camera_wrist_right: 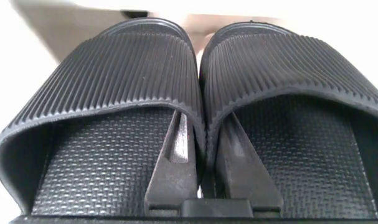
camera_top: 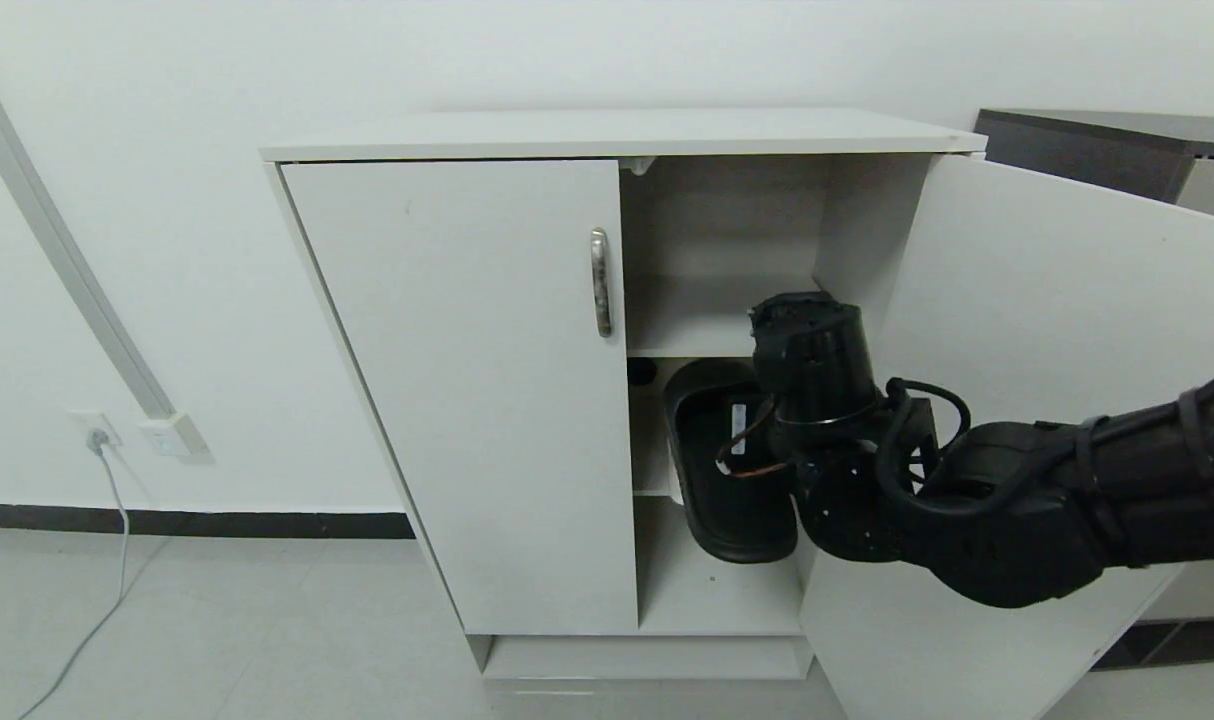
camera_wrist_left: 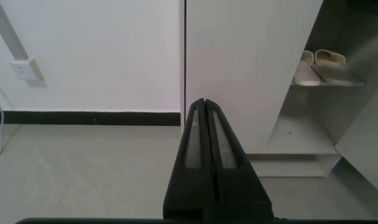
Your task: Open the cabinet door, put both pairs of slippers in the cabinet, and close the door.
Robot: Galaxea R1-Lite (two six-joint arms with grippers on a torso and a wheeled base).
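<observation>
Currently the right gripper (camera_wrist_right: 204, 134) is clenched on the touching inner walls of the black slippers (camera_top: 732, 470). They are held nearly level, toes pointing into the cabinet (camera_top: 617, 130) opening, between the closed left door (camera_top: 457, 380) and the open right door (camera_top: 1017, 330), across a shelf's front edge (camera_top: 650, 492). The left gripper (camera_wrist_left: 204, 124) is clenched on nothing, low before the cabinet. Pale slippers (camera_wrist_left: 319, 65) lie on a shelf inside. Pushed in too low, the black pair would likely snag that edge. It might also shove the pale pair, or one slipper could slide from so narrow a pinch.
</observation>
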